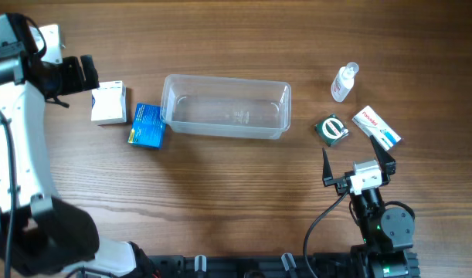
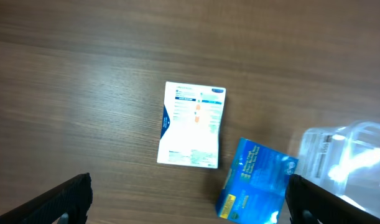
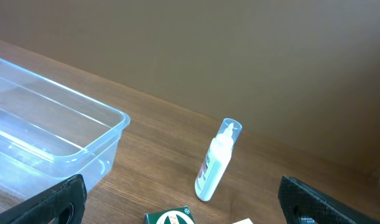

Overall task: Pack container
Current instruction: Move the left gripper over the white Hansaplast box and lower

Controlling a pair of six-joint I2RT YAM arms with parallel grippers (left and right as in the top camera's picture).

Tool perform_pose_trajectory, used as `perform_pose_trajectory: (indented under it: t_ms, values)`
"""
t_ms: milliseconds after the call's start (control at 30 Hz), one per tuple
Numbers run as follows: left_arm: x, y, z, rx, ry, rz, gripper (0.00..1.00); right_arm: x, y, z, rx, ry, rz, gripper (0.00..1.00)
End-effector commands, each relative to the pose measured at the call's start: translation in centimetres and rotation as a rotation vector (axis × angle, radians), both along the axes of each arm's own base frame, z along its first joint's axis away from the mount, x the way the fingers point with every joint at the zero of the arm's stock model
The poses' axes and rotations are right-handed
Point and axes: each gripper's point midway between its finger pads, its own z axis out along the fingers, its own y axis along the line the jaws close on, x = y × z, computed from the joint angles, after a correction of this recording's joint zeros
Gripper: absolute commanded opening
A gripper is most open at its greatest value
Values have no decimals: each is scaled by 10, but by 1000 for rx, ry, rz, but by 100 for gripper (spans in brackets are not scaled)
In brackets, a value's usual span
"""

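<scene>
The clear plastic container stands empty at the table's centre. It also shows in the left wrist view and the right wrist view. A white box and a blue box lie just left of it. A small white bottle, a green box and a white box with red and blue print lie to its right. My left gripper is open and empty, above and left of the white box. My right gripper is open and empty, just near of the green box.
The table is bare wood between the container and the front edge. The left arm's white body runs along the left side. The right arm's base sits at the front right.
</scene>
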Motion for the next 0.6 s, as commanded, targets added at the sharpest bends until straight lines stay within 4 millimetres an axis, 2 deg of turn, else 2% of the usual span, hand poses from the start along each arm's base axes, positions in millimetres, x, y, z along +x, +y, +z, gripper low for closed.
perform_pose_trajectory:
  t_ms: [0, 100, 300, 400, 567]
  values:
    - [12, 2, -33, -2, 69, -79, 100, 0, -3, 1, -4, -6, -15, 100]
    - [17, 3, -60, -24, 119, -81, 100, 0, -3, 1, -4, -6, -15, 100]
    - [26, 1, -97, -66, 172, -93, 100, 0, -3, 1, -4, -6, -15, 100]
    - [29, -2, -110, -75, 191, -101, 100, 0, -3, 1, -4, -6, -15, 100]
    - [33, -3, -116, -76, 189, -102, 100, 0, -3, 1, -4, -6, -15, 100]
